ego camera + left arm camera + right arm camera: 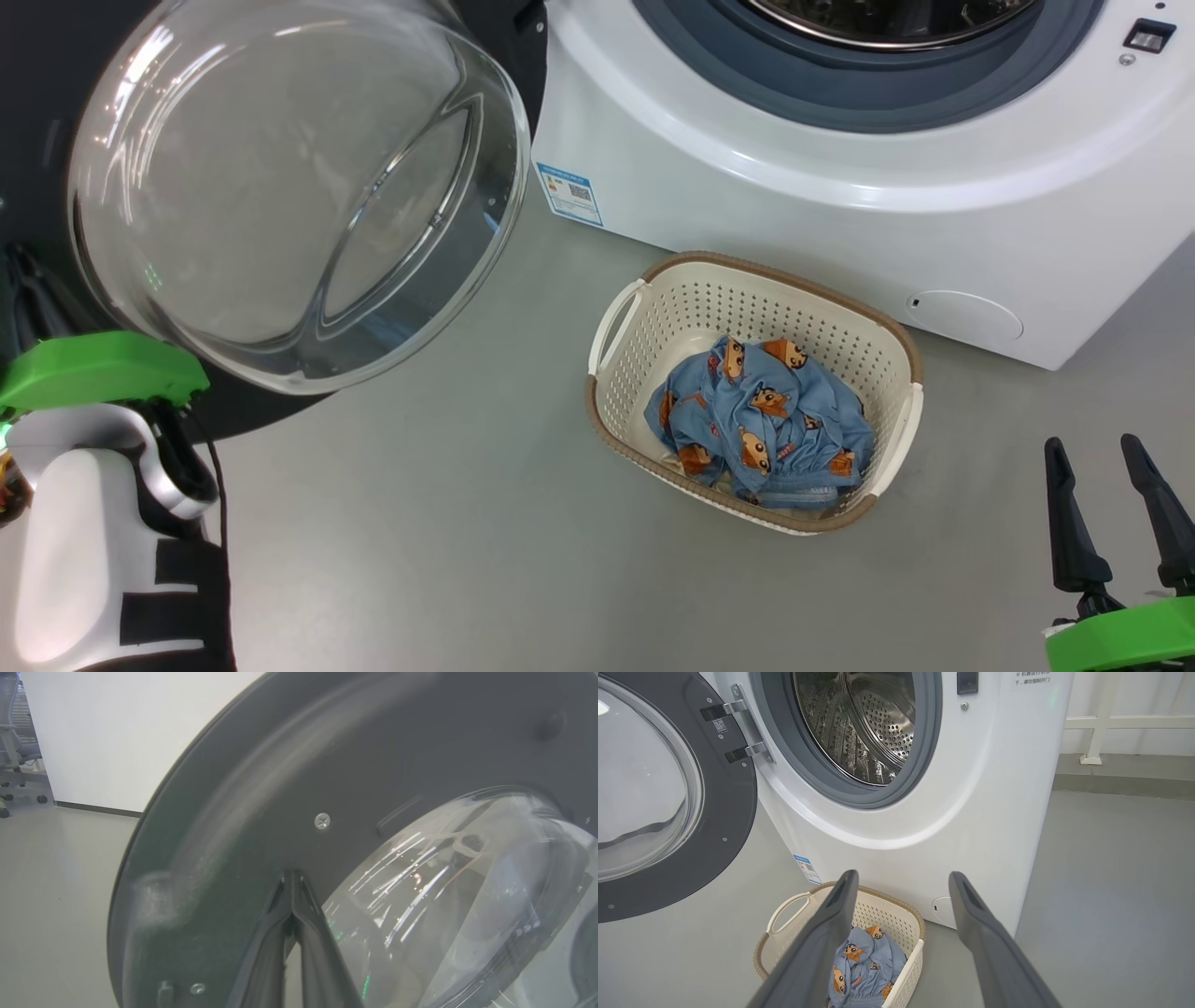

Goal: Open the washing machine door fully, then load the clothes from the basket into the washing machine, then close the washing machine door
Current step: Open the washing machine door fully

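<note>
Lower right of the head view, right claw has its fingers apart and nothing in it. Basket lies up-left of it, on the floor just in front of the washing machine. Its long axis runs left to lower right, with the clothes heaped inside. Right arm is nearer, so I judge it takes the pick. Left claw is pinched together, tips at the dark inner rim of the washing machine door, which is swung wide. Right wrist view gives me the open drum; head view crops it.
</note>
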Available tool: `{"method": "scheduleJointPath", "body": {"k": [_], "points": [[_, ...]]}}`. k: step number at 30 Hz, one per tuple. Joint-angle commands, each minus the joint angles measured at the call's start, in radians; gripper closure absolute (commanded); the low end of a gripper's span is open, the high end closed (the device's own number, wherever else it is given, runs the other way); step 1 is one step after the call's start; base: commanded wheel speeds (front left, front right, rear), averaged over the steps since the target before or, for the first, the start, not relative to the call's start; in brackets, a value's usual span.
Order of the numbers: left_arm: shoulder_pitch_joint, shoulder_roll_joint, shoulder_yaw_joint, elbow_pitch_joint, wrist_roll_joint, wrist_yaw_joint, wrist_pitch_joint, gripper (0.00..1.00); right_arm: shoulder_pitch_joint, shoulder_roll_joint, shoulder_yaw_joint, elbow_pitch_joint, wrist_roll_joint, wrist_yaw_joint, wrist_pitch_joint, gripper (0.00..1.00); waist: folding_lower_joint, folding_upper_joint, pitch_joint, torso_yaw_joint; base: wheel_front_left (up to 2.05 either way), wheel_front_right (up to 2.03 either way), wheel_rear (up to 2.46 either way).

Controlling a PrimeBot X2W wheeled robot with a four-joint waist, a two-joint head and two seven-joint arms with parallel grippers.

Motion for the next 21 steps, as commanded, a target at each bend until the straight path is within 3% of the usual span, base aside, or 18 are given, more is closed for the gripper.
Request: {"method": "scheduleJointPath", "body": {"k": [1, 12, 21], "points": [[-0.025, 0.046, 0.039, -0.015, 0.015, -0.002, -0.005, 1.0, -0.013, -0.004, 0.025, -0.02, -0.003, 0.002, -0.005, 0.0, 0.0, 0.0, -0.004, -0.003, 0.0, 0.0, 0.0], [-0.031, 0.045, 0.072, 0.01, 0.037, -0.013, -0.005, 1.0, -0.008, 0.005, 0.025, -0.019, -0.001, 0.002, -0.005, 0.0, 0.0, 0.0, -0.022, -0.016, 0.0, 0.0, 0.0], [0.022, 0.044, 0.034, -0.092, -0.002, -0.045, -0.005, 1.0, 0.001, 0.019, 0.027, -0.014, 0.005, 0.002, -0.005, 0.0, 0.0, 0.0, -0.071, -0.028, 0.0, 0.0, 0.0]]}}
